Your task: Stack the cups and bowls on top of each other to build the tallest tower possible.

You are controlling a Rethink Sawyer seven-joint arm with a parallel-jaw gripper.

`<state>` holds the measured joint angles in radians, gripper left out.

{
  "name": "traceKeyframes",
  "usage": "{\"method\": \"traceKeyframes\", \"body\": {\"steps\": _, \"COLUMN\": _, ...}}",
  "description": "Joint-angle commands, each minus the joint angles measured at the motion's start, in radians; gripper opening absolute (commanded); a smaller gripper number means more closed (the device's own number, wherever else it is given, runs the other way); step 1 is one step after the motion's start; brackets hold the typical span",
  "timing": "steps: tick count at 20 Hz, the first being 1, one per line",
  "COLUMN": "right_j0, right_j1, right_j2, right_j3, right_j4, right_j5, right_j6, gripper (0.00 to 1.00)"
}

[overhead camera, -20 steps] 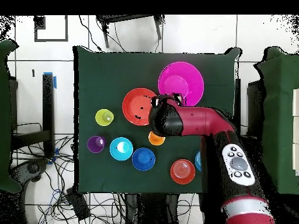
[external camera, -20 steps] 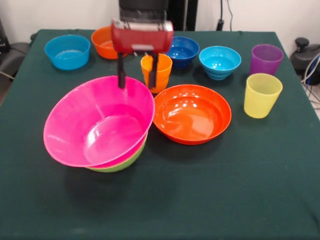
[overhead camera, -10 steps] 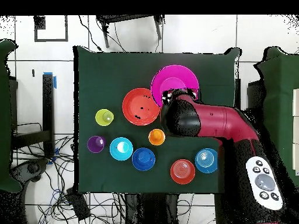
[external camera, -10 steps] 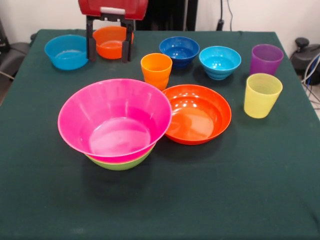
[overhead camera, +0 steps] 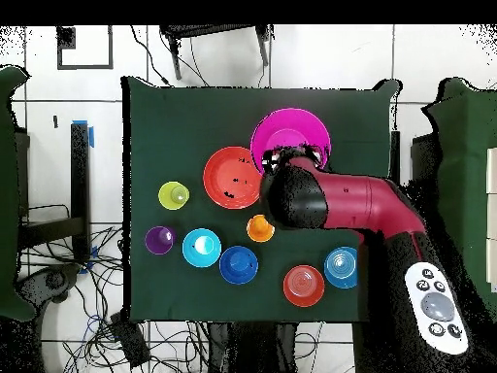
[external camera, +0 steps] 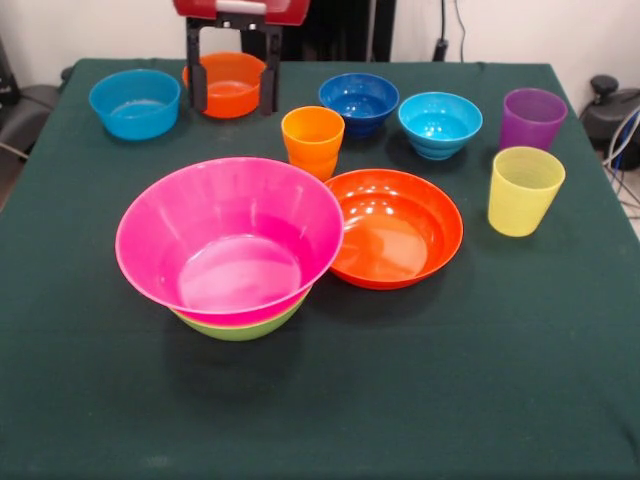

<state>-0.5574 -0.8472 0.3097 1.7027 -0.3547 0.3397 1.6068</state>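
The pincer (external camera: 231,70), spread, hovers high above the big pink bowl; its body is cut off.

A table (external camera: 420,400) draped in dark green cloth fills the middle of the room, its covering smooth and evenly lit. Behind the table, a plain white wall (external camera: 500,25) runs across, with a black cable (external camera: 441,30) hanging down it. Seen from above, the floor (overhead camera: 223,58) around the table is laid in large pale tiles with dark joints. A tangle of black cables (overhead camera: 146,335) lies on the tiles beside one table edge. A strip of blue tape (overhead camera: 85,129) marks the floor near another edge.
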Motion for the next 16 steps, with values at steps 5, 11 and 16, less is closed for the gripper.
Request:
{"method": "traceKeyframes", "body": {"steps": 5, "right_j0": 0.017, "right_j1": 0.017, "right_j2": 0.060, "right_j3": 0.130, "right_j4": -0.037, "right_j5": 0.086, "right_j6": -0.015, "gripper": 1.00}}
{"method": "traceKeyframes", "body": {"steps": 11, "right_j0": 0.023, "right_j1": 0.018, "right_j2": 0.057, "right_j3": 0.125, "right_j4": -0.036, "right_j5": 0.087, "right_j6": -0.010, "gripper": 1.00}}
{"method": "traceKeyframes", "body": {"steps": 16, "right_j0": 0.052, "right_j1": 0.030, "right_j2": 0.035, "right_j3": 0.117, "right_j4": -0.043, "right_j5": 0.062, "right_j6": 0.024, "gripper": 1.00}}
